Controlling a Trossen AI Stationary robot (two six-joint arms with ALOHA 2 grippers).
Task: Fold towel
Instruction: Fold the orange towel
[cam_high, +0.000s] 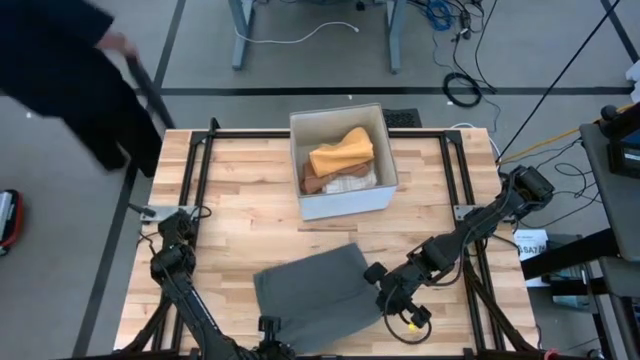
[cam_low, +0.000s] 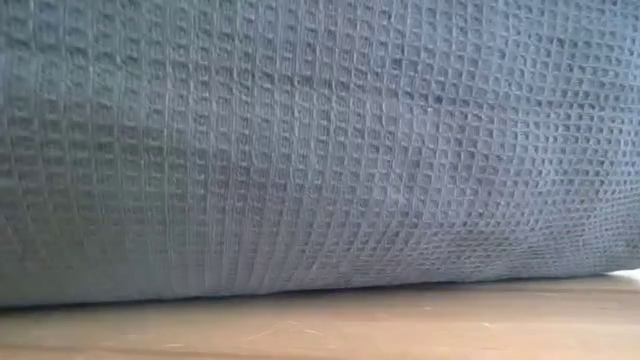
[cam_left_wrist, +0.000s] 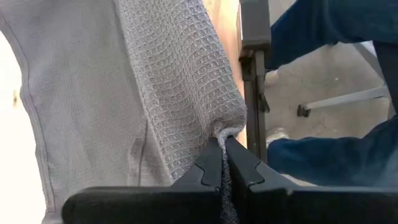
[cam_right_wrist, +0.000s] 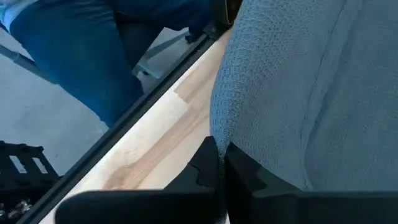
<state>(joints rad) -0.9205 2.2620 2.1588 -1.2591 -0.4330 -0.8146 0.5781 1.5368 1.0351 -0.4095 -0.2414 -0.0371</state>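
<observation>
**A:** Wooden worktop (cam_high: 240, 180) fills most of the high view, with a black frame around it and grey floor beyond. What's on it?

**B:** A white bin (cam_high: 343, 161) sits toward the far middle, with an orange cloth (cam_high: 342, 152) on top of a brown and a pale one. A person in dark clothing (cam_high: 60, 70) stands off the far left corner. The grey waffle-weave towel (cam_high: 312, 290) lies near the front edge, between the two arms. It's so close to the low camera that it fills that view.

**A:** Which step is this?

**B:** I'd judge it's the start of a fold. Both arms have hold of the towel's near side, and it's held up off the table.

**A:** And next?

**B:** Probably letting go with the left gripper and taking a new hold, with the right arm keeping still so the cloth doesn't skew.

**A:** How are the grippers?

**B:** The left gripper (cam_left_wrist: 222, 163) is clenched on a bunched pinch of towel at the near left edge. The right gripper (cam_right_wrist: 219, 163) is also squeezed tight, with the towel's edge caught between its fingers at the right side.
</observation>
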